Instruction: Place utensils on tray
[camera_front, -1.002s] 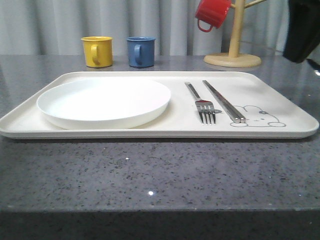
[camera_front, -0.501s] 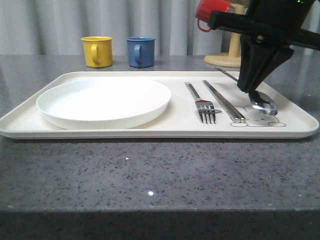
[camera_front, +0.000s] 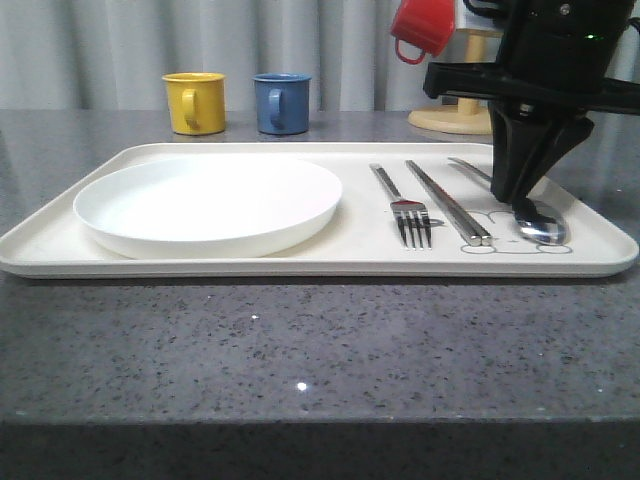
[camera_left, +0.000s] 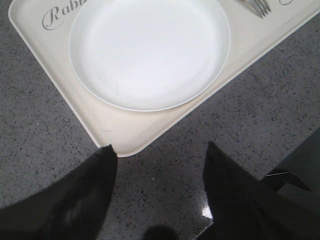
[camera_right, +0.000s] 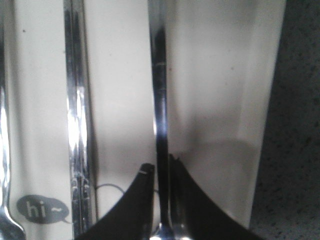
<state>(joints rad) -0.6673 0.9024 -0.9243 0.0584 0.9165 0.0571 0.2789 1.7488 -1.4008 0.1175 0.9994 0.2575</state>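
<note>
The cream tray (camera_front: 300, 262) holds a silver fork (camera_front: 405, 205) and a pair of chopsticks (camera_front: 447, 203) side by side, right of the middle. My right gripper (camera_front: 515, 195) stands over the tray's right end, opening around the handle of the spoon (camera_front: 541, 230), whose bowl rests on the rabbit drawing. In the right wrist view the black fingers (camera_right: 137, 200) are opening around the spoon handle (camera_right: 161, 100), with the chopsticks (camera_right: 75, 115) and fork (camera_right: 4, 150) alongside. My left gripper (camera_left: 160, 150) hangs open over the counter by the tray's corner (camera_left: 130, 135), holding nothing.
A round white plate (camera_front: 210, 200) fills the tray's left half. Behind the tray stand a yellow mug (camera_front: 194, 102) and a blue mug (camera_front: 281, 102). A red mug (camera_front: 424, 25) hangs on a wooden mug tree (camera_front: 466, 118) at the back right.
My right gripper came in from the upper right with the spoon and lowered it. The spoon bowl went from hanging above the tray to resting on it.
</note>
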